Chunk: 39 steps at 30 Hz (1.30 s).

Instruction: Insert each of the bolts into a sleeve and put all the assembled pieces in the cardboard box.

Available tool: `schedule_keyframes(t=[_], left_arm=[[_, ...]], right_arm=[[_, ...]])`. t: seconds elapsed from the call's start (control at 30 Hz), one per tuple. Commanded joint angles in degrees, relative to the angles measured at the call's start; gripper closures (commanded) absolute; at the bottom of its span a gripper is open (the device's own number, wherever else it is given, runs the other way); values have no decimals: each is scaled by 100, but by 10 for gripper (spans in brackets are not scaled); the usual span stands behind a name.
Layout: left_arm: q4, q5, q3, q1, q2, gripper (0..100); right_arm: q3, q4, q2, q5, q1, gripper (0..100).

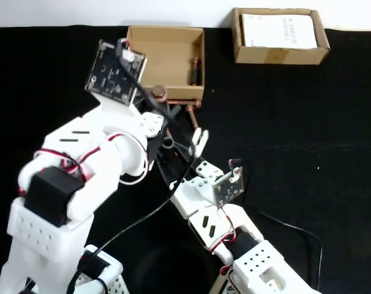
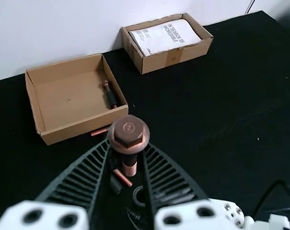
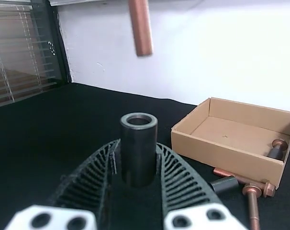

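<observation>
Left gripper (image 2: 128, 149) clamped on a bolt (image 2: 128, 135), head uppermost, long axis vertical, shaft pointing straight down; right gripper (image 3: 138, 160) closed around a sleeve (image 3: 138, 146), upright beneath it, bore opening upward; the two apparently held roughly in line so the shaft can drop into the bore, tip and rim apart; cardboard box (image 1: 164, 61) just behind, one assembled piece (image 1: 194, 70) lying inside; two spare bolts and a spare sleeve (image 3: 225, 183) lie before it.
</observation>
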Motion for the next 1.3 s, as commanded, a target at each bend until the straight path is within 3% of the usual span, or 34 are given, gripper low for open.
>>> schedule_keyframes(t=[0.0,0.33,0.63,1.27], left_arm=[[369,18,-752,22,242,989],[360,26,-154,444,734,992],[-62,18,690,110,295,992],[185,26,286,154,92,991]], right_arm=[[708,-101,-84,-35,-22,991],[708,-101,-84,-35,-13,991],[708,-101,-84,-35,-13,991],[708,-101,-84,-35,-13,991]])
